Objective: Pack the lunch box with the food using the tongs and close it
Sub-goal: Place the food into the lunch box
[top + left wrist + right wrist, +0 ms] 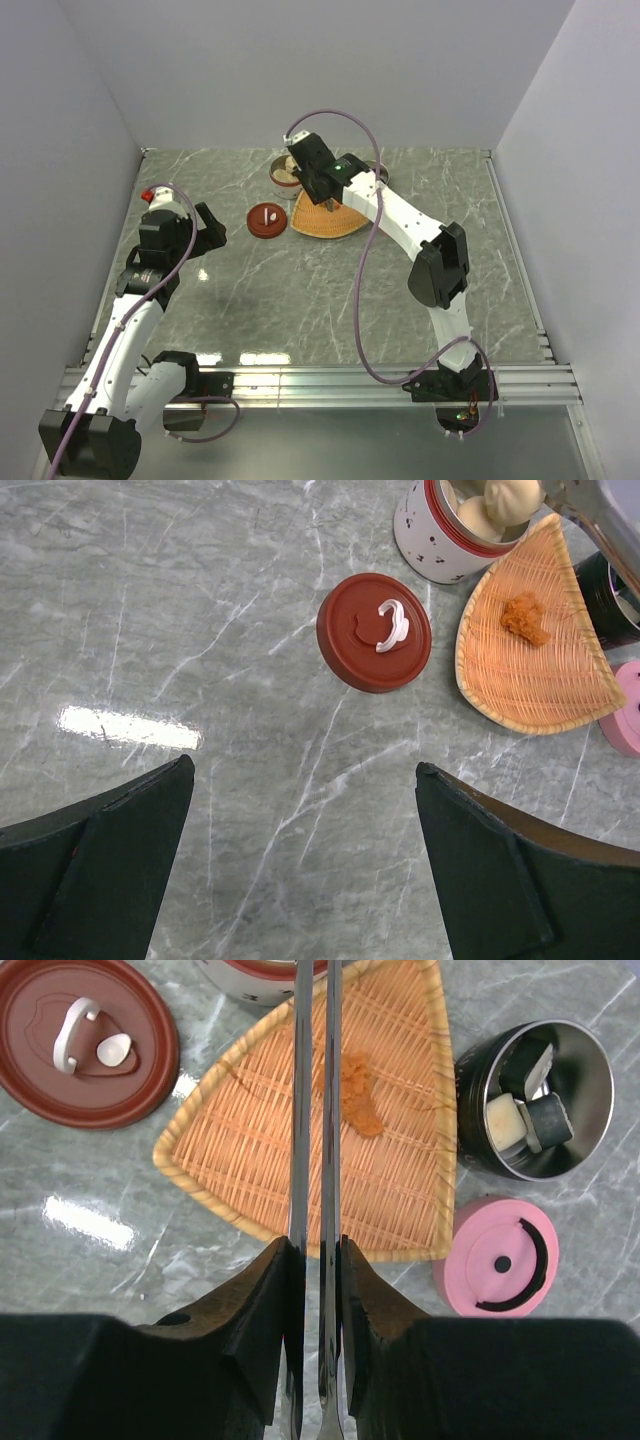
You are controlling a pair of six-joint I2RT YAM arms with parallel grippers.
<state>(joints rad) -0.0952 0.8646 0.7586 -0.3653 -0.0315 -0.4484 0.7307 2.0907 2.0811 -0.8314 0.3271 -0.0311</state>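
My right gripper point(315, 1250) is shut on the silver tongs point(312, 1110), whose two arms run close together over the orange woven tray point(250, 1150). In the left wrist view the tongs point(600, 510) pinch a pale beige lump point(512, 498) at the mouth of the white, red-rimmed lunch box point(440, 540). One orange piece of food point(360, 1095) lies on the tray. The box's dark red lid point(375, 632) with a white handle lies flat to the left of the tray. My left gripper point(305, 770) hangs open over bare table, well short of the lid.
A steel-lined black pot point(535, 1100) holding white and dark pieces stands right of the tray, its pink lid point(500, 1260) beside it. White walls enclose the marble table point(300, 300). My right arm point(420, 235) crosses the table's right half.
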